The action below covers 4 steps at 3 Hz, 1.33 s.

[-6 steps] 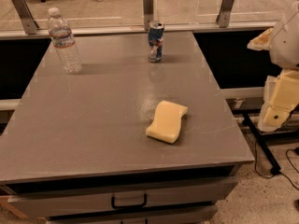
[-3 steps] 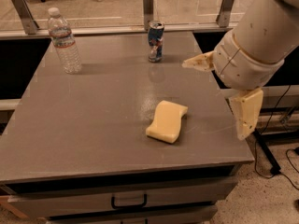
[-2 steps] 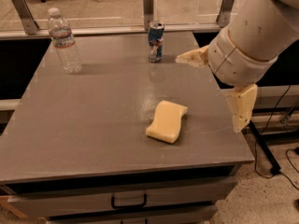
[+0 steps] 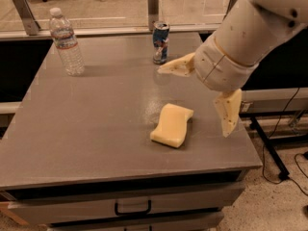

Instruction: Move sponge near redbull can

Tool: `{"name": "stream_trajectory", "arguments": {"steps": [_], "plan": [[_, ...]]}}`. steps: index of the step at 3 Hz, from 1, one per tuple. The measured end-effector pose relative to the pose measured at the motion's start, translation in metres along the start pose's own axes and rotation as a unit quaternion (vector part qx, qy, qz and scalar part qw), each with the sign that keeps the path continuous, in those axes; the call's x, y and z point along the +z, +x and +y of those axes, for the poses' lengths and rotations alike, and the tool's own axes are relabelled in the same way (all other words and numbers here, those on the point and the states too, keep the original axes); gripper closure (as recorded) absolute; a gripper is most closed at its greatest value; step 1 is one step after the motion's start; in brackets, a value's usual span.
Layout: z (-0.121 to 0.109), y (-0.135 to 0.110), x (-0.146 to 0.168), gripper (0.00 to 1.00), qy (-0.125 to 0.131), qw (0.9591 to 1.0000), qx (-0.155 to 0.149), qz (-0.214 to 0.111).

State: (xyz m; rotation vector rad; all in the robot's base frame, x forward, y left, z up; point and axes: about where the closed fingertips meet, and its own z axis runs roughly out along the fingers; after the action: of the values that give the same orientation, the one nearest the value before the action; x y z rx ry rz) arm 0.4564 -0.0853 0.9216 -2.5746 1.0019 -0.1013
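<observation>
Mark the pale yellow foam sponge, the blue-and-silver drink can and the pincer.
pale yellow foam sponge (image 4: 172,125): camera view, top face.
blue-and-silver drink can (image 4: 160,43): camera view, side wall.
pincer (image 4: 194,101): camera view, midway between spread fingertips, over table beside sponge.

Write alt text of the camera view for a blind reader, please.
An open robot gripper hovers over a grey table, just beyond a pale yellow sponge lying untouched. A redbull can stands near the far edge; a water bottle stands far left.

Gripper (image 4: 193,103) spread wide, hovering beside sponge (image 4: 172,124).
</observation>
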Motion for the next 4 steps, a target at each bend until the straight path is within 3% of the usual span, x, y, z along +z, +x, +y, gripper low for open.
{"name": "stream_trajectory", "arguments": {"steps": [1, 2, 3, 4], "plan": [[-0.008, -0.018, 0.031, 0.0, -0.014, 0.9955, -0.079, -0.051], [-0.009, -0.024, 0.053, 0.0, -0.031, 0.988, -0.139, -0.06], [-0.017, -0.028, 0.07, 0.0, -0.054, 0.9799, -0.189, -0.03], [-0.022, -0.022, 0.083, 0.0, -0.071, 0.9752, -0.21, 0.001]]}}
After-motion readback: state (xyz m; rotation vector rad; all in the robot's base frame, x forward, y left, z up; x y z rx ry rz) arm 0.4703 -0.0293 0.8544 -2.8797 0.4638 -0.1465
